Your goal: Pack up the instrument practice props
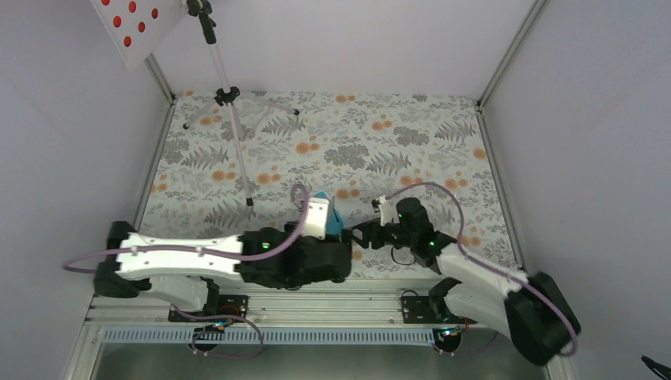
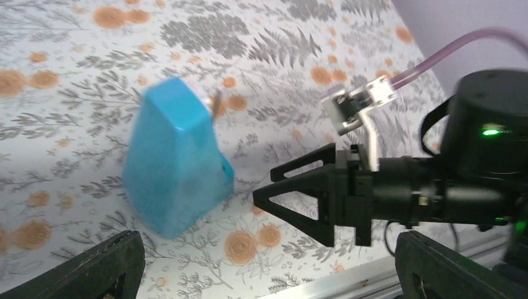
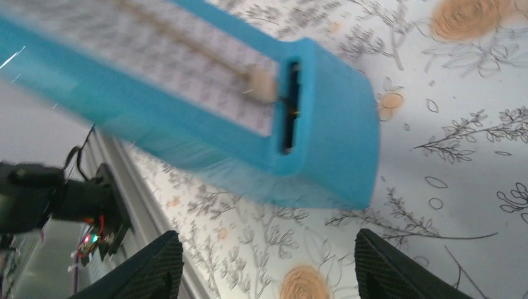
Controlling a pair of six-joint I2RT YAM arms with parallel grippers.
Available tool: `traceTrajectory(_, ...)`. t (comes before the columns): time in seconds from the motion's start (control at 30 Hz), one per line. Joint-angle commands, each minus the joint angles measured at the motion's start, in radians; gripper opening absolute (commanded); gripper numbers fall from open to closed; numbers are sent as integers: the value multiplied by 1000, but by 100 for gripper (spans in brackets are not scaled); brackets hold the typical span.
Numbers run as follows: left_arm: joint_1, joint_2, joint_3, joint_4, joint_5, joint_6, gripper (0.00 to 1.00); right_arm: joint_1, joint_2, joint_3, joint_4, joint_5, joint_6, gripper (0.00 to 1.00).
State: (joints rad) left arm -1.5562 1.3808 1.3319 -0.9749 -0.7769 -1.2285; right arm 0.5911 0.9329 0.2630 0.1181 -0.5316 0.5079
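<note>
- While its fingers (image 2: 118, 265) stand wide apart at the bottom corners of its wrist view, the left gripper (image 2: 271, 249) holds nothing; bare mat (image 2: 75, 68) shows between them.
- Ahead of that open gap stands the metronome (image 2: 177, 168), a turquoise pyramid resting base-down on the mat, well clear of both left fingers.
- From the right side of the same view, the right gripper (image 2: 264, 185) points at the metronome. Its black triangular fingers are parted and empty, and the tips are just beside the metronome's base but not touching it.
- In the right wrist view those fingers sit far apart at the lower edge, with the metronome beyond them rather than between them.
- Seen that close, the metronome's front shows a pale scale panel, a thin pendulum rod with a small weight, and a dark slot near the base. The scale marks are too blurred to read, and no brand or label can be made out.
- A green light (image 2: 492, 131) glows on the right arm's black wrist housing, and a mauve cable (image 2: 461, 47) loops above it.
- From above, both arms meet near the middle of the mat's near edge, with the metronome partly hidden behind the left wrist.
- The mat is printed with grey ferns and orange flowers.
- The stand (image 1: 229, 119) is well apart from the grippers at the far left corner, its silver tripod legs spread on the mat.
- Its desk (image 1: 130, 28) tilts at the top left, pale with rows of red dots; no writing on it can be read.
</note>
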Motion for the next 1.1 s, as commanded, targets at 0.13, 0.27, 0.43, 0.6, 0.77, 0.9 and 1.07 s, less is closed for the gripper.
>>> traceTrajectory(0.13, 195, -292, -161, 178, 95, 216, 100, -51, 348, 152, 167, -33, 17, 58)
traceTrajectory(0.27, 368, -361, -195, 263, 202, 361, 100, -51, 450, 219, 187, -147, -24, 54)
traceTrajectory(0.43, 614, -345, -229, 413, 448, 532, 100, -47, 561, 281, 158, -299, -64, 42)
traceTrajectory(0.6, 807, -275, -126, 413, 698, 569, 100, -31, 533, 251, 100, -375, -4, 33)
traceTrajectory(0.77, 812, -264, -86, 322, 730, 604, 100, 9, 466, 198, 134, -395, -18, 35)
traceTrajectory(0.9, 809, -364, -252, 399, 702, 642, 100, 13, 424, 115, 243, -364, -69, 37)
traceTrajectory(1.07, 738, -485, -405, 458, 726, 565, 100, 13, 315, 64, 194, -283, -39, 38)
